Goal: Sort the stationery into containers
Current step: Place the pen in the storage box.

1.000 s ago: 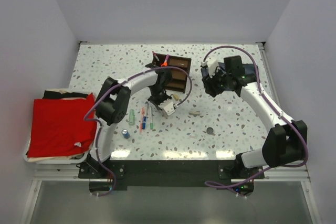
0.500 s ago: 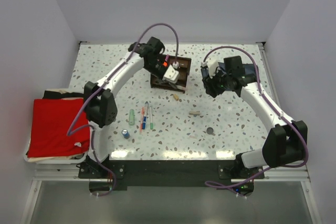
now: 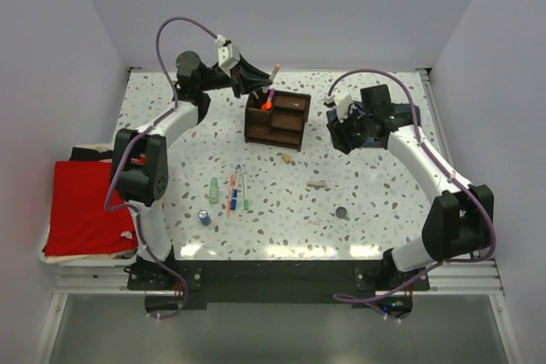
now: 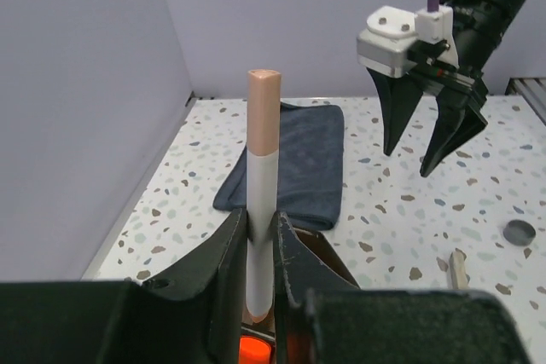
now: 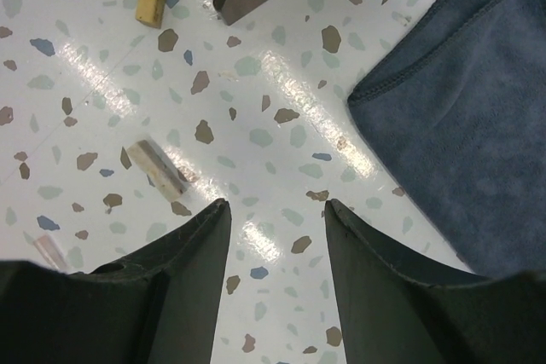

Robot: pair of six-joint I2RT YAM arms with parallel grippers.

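The left arm stretched up the left side of the table (image 3: 401,210), then bent right along the far edge. The left gripper (image 4: 259,240) was clamped on a white pen with a pink cap (image 4: 262,168) and held it upright over the back left corner of the dark wooden organizer (image 3: 281,124). The pen's lower end seemed to sit just above an orange highlighter (image 4: 252,349) in that compartment, and the tip showed between the fingers.

The right arm curved up the right side. The right gripper (image 5: 277,210) hung spread and empty above bare tabletop, between the organizer's corner and the folded blue-grey cloth (image 5: 452,117).

The far wall stood close behind the left gripper. There was open table in front of the organizer. On it lay the remaining pens (image 3: 236,189), a pale green tube (image 3: 214,189), a blue cylinder (image 3: 205,217), a dark disc (image 3: 341,210) and two tan bits (image 3: 287,158), all well apart from both grippers.
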